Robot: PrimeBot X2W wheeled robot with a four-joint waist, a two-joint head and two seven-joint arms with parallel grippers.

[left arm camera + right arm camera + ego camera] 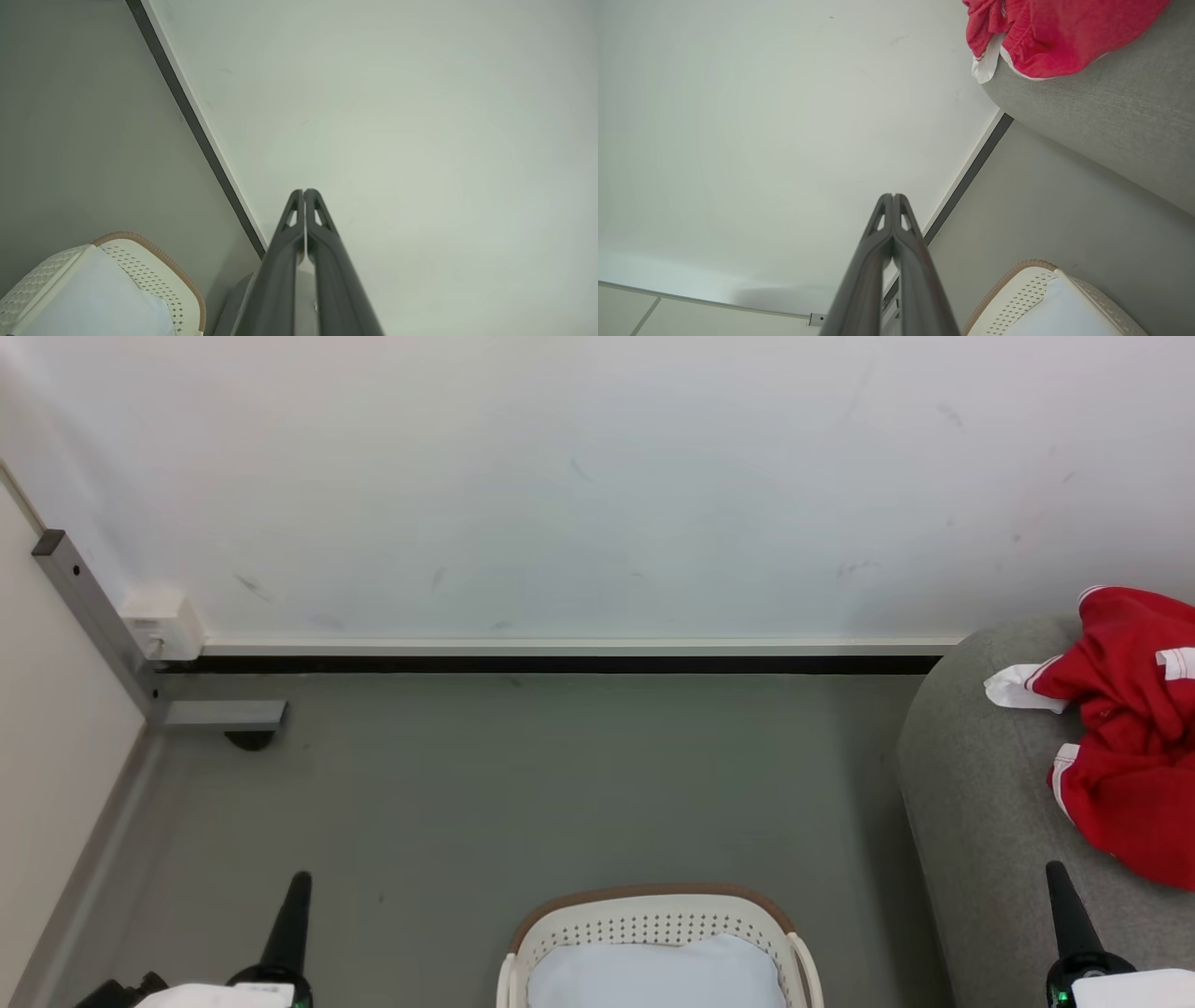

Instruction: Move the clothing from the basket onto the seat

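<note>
the clothing (1134, 728) lies in a crumpled red heap on the seat (971, 821), near the seat's rounded corner by the wall (560, 476). one white cuff reaches out toward that corner's edge. the basket (653, 907) stands on the floor (523, 784) beside the seat's side, with a strip of floor between them. a pale flat pad (653, 975) lies inside the basket.

the left gripper (301, 879) hangs over the floor toward its left edge, well apart from the basket. its two dark fingers are pressed together tip to tip, gripping nothing. the right gripper (1057, 868) shows against the seat's near part, near the clothing's lower edge and apart from it. its fingers are likewise drawn tight together and empty. a grey metal post (89, 616) leans at the floor's far left corner, where the wall meets the floor.
</note>
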